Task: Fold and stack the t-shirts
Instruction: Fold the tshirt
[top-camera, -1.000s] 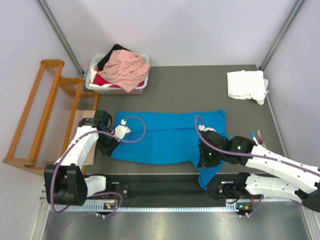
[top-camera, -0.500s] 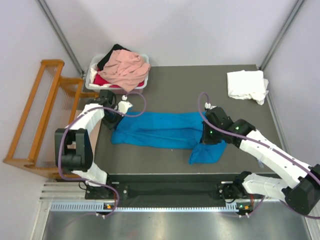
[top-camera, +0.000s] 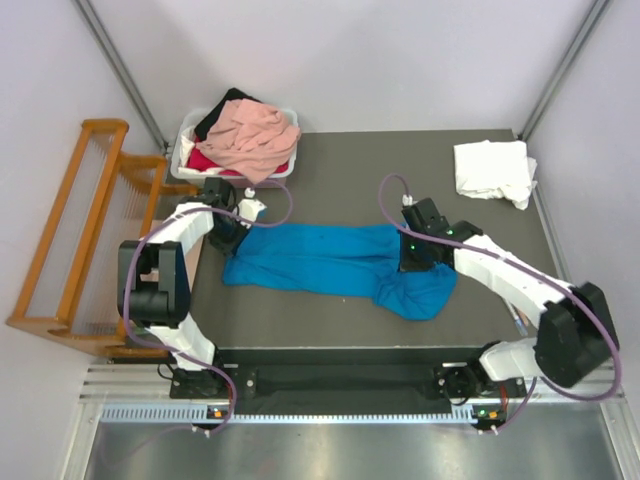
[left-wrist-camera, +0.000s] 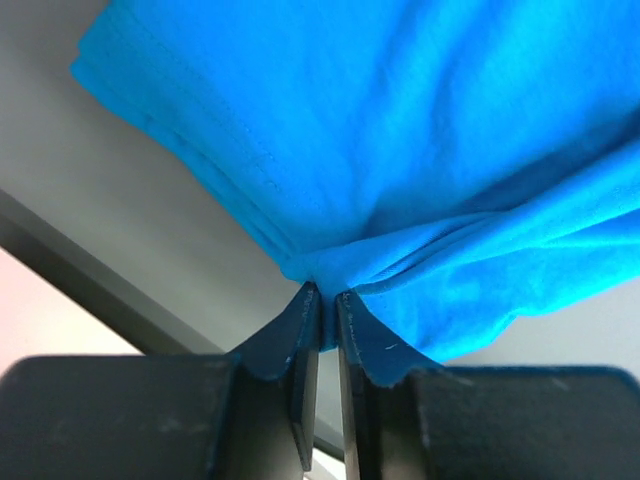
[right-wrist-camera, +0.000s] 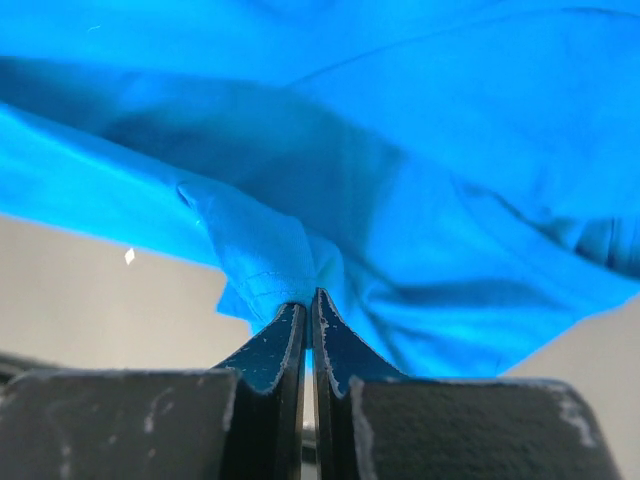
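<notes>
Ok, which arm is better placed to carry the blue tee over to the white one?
Right. The right pincer is shut on the blue tee's right end, the end nearer the white tee in the far right corner. The left pincer grips the opposite end, by the tub.

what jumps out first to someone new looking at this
The bright blue t-shirt stretched across the middle of the table catches the eye first, its left end pinched in the left tool and near its right end in the right tool. At the far left corner a white tub is heaped with a salmon-pink t-shirt on top, and a white t-shirt lies at the far right.
</notes>
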